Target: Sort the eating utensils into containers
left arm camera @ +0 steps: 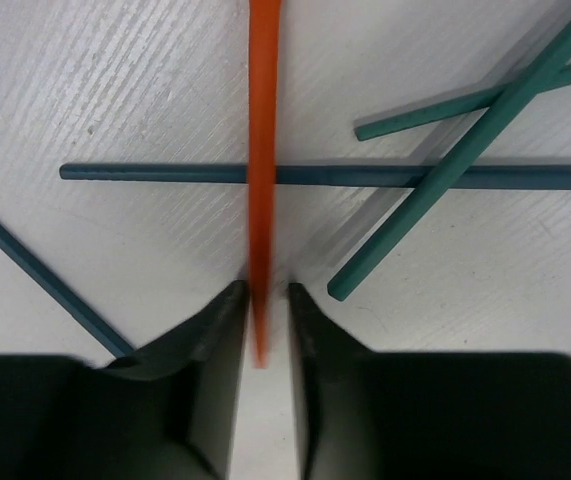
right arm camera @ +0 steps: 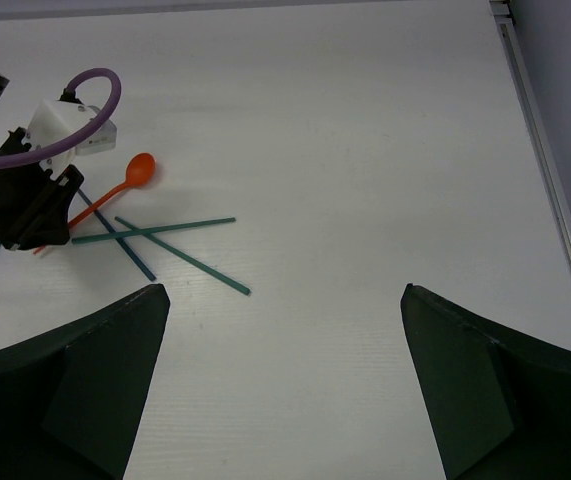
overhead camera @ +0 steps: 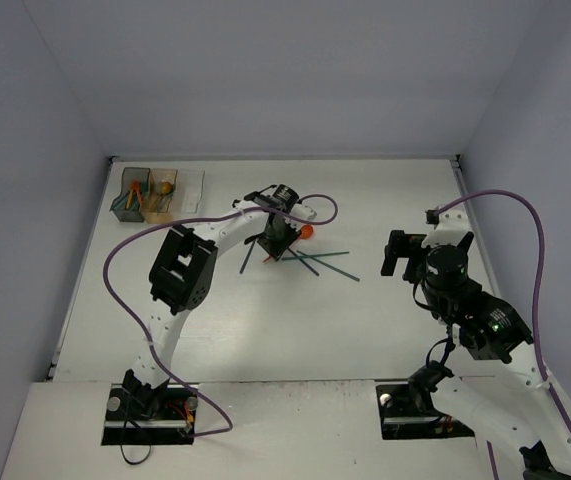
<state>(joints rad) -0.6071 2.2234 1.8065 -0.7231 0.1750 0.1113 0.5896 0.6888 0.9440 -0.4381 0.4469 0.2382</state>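
spoon [left arm camera: 261, 180] bowl is cut off, handle between left claw [left arm camera: 265, 290] tips.

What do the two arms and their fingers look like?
The left arm and right arm have white links and boxy black joints. A purple cable loops along each. The fingers are black wedges narrowing to the tips. A green light glows on the right arm.

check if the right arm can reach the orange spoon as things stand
Probably not cleanly: the left gripper straddles the orange spoon at its handle, leaving only the bowl end free; the right gripper hangs open some way off.
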